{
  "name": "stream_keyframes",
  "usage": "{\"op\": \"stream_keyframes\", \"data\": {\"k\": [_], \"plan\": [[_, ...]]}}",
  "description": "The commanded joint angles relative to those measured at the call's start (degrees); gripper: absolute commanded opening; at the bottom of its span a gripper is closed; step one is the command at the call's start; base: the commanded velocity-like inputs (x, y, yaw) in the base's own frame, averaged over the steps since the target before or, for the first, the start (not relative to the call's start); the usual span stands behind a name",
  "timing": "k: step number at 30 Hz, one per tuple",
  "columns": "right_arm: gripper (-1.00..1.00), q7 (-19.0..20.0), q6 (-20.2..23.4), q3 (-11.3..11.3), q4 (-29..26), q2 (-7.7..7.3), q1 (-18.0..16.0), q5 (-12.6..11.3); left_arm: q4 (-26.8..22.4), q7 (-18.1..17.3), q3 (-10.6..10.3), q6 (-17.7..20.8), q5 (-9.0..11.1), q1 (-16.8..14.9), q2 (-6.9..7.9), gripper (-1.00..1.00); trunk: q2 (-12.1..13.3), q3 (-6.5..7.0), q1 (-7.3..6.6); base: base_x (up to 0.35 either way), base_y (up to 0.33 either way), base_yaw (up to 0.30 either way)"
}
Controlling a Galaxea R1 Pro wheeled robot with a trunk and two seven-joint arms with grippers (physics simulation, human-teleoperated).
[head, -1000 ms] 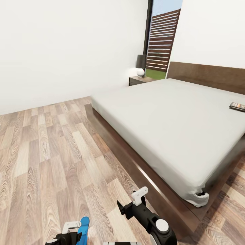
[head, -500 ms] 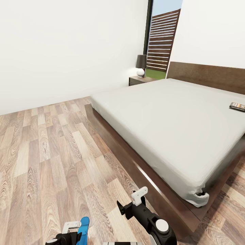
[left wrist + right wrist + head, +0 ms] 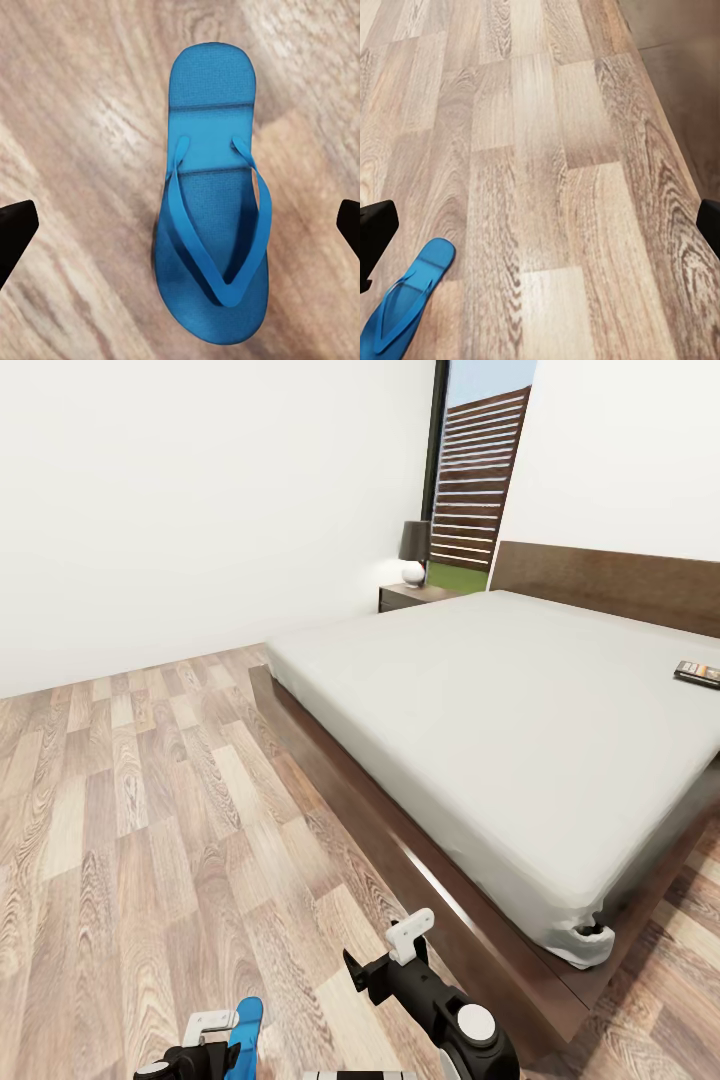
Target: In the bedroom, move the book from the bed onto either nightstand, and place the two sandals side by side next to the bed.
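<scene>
**Sandal under our left gripper, book waiting on the bed**

Nothing has shifted since the earlier head pictures: arms, bed and floor sit exactly where they were, so we read this as a pause over the floor.

Our left gripper (image 3: 180, 225) hangs above a blue sandal (image 3: 214, 195) lying sole-down on the wood floor (image 3: 75, 112), its fingers spread wide, one on each side and clear of the sandal. That stance suits either a fresh release or a coming pick; we cannot say which.

Our right gripper (image 3: 540, 217) is likewise spread and holds nothing. It looks along the planks beside the bed's dark frame (image 3: 400, 840), where a sandal (image 3: 405, 304) shows at the edge, likely the same one.

On the bed (image 3: 480, 690), the book (image 3: 697, 673) lies at the far side of the mattress, well apart from the nightstand (image 3: 408, 596) with its lamp (image 3: 414, 550). We judge the book step not yet begun.
</scene>
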Motion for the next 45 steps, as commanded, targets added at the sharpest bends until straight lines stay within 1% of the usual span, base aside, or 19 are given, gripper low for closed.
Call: {"op": "stream_keyframes", "data": {"k": [1, 45], "plan": [[1.0, 0.2, 0.3, 0.0, -0.1, 0.02, 0.0, 0.1, 0.0, -0.3, 0.1, 0.0, 0.4, 0.0, 0.01, 1.0, 0.0, -0.05, -0.01, 0.0, 0.0, 0.0], [1.0, 0.2, 0.3, 0.1, -0.1, 0.03, 0.0, 0.1, 0.0, -0.3, 0.1, -0.1, 0.4, 0.0, -0.06, 1.0, 0.0, -0.05, -0.01, 0.006, 0.0, 0.0]]}}
